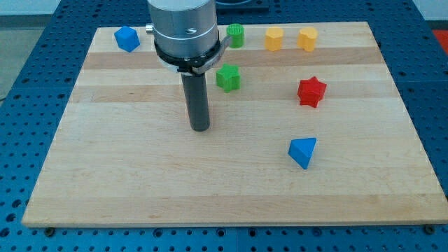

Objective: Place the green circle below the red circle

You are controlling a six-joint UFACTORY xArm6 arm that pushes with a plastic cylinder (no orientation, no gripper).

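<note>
Wooden table (pixel 140 196) nearest, carrying everything. End effector just a bare rod, grasping nothing; my tip (pixel 200 128) below-left of green star (pixel 227 77), apart. Blue triangle (pixel 302 152) lower right. Red star (pixel 311 92) right. Green circle (pixel 236 35) near top edge.

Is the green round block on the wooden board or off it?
On. The green circle sits on the board by its top edge, in the view, right of my tip.

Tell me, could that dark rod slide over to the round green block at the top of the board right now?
Probably yes. My tip sits below and left of the green circle. The green star lies between them, slightly off the straight line, so a small detour to either side looks open.
</note>
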